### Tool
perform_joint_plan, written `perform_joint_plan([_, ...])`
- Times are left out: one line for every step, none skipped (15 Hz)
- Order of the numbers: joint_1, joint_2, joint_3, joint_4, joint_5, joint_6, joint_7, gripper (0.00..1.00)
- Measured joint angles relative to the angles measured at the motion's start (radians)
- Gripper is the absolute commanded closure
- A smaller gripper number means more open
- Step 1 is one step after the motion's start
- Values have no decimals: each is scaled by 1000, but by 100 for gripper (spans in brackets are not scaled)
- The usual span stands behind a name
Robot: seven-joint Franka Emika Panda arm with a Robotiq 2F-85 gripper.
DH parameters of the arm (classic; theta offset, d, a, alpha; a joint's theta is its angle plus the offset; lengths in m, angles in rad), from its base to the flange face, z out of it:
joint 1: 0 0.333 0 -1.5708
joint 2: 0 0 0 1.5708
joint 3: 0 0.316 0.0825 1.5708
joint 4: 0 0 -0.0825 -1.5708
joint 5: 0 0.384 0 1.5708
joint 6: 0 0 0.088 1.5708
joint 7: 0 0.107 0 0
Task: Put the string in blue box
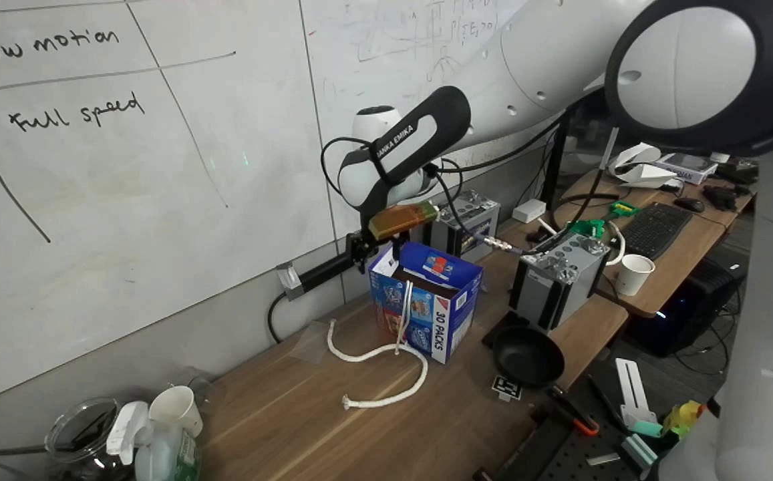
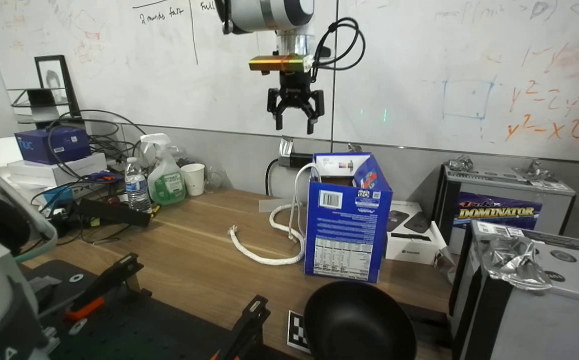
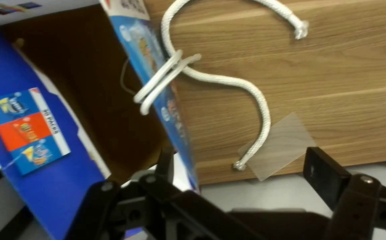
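- String (image 3: 157, 76): you had one, slung over the rim of the blue box (image 2: 344, 225), part of it inside the opening and part hanging outside.
- You counted one blue box, upright on the wooden table (image 2: 194, 250), open at the top.
- Your one gripper (image 2: 295, 126) stood above the height of the box, its two fingers (image 2: 311, 125) spread wide apart.
- One thick braided white rope (image 3: 213, 78) lay just beside the box in a loose S, both ends within your sight.
- Near these you had one black frying pan (image 2: 357, 320) and two grey-black equipment boxes (image 2: 544, 320), one of them lettered DOMINATOR.
- Farther off you could count two paper cups (image 1: 635, 275), one spray bottle (image 2: 168, 180), one water bottle (image 2: 138, 187) and one keyboard (image 1: 660, 230).
- The string itself was thin, limp and white, much slimmer than the rope.
- In the wrist view you saw two strands of it cross the rim side by side, then slant down past the printed wall.
- In an exterior view you saw it arch up out of the box and drop toward the table; whether it touched the rope, you could not tell.
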Motion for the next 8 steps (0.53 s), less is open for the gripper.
perform_joint_plan([9, 1, 15, -17, 20, 10, -6, 0])
perform_joint_plan([17, 5, 30, -35, 44, 21, -14, 0])
perform_joint_plan([23, 12, 44, -51, 67, 33, -21, 0])
perform_joint_plan([29, 24, 56, -65, 88, 45, -26, 0])
perform_joint_plan([35, 41, 63, -76, 104, 56, -27, 0])
perform_joint_plan([39, 60, 70, -84, 119, 68, -28, 0])
perform_joint_plan([42, 81, 74, -88, 133, 77, -29, 0])
perform_joint_plan([45, 105, 76, -92, 143, 88, -29, 0])
